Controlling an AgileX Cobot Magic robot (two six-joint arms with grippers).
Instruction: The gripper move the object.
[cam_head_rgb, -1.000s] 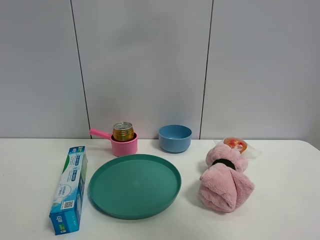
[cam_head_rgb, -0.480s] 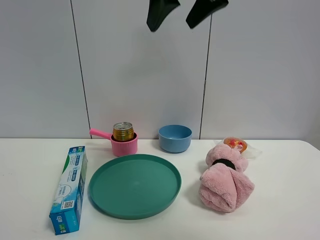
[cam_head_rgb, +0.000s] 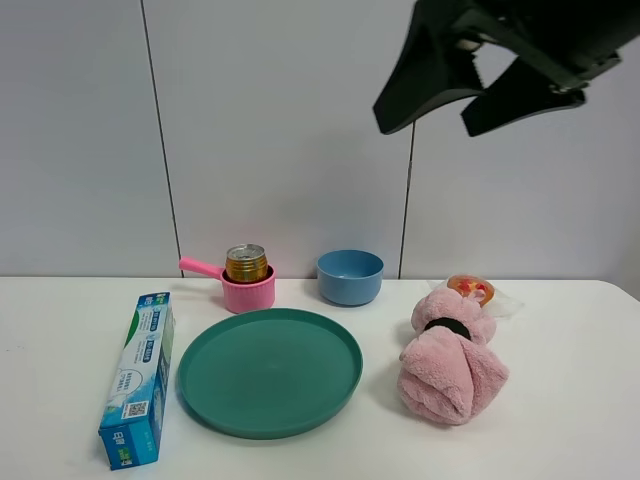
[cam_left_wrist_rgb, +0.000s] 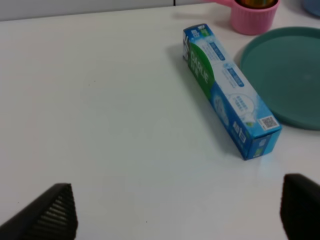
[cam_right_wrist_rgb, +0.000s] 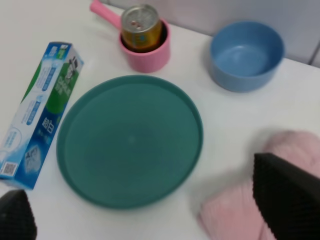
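From the high camera, the right gripper (cam_head_rgb: 465, 108) is hanging high over the table (cam_head_rgb: 580, 400), its 2 black fingers spread wide and holding nothing. Far below and to its left, the gold can (cam_head_rgb: 246, 263) is standing upright inside the pink saucepan (cam_head_rgb: 244, 288), behind the green plate (cam_head_rgb: 269, 370) and beside the blue bowl (cam_head_rgb: 350, 276).

From the left wrist, the left gripper (cam_left_wrist_rgb: 175, 212) is showing 2 fingertips set wide apart over bare table, with the toothpaste box (cam_left_wrist_rgb: 228, 97) lying beyond them.

From the right wrist, the can (cam_right_wrist_rgb: 141, 26) is sitting in the saucepan (cam_right_wrist_rgb: 150, 55), well apart from the 2 widely parted fingertips (cam_right_wrist_rgb: 287, 202), near the pink towel bundle (cam_right_wrist_rgb: 240, 210).
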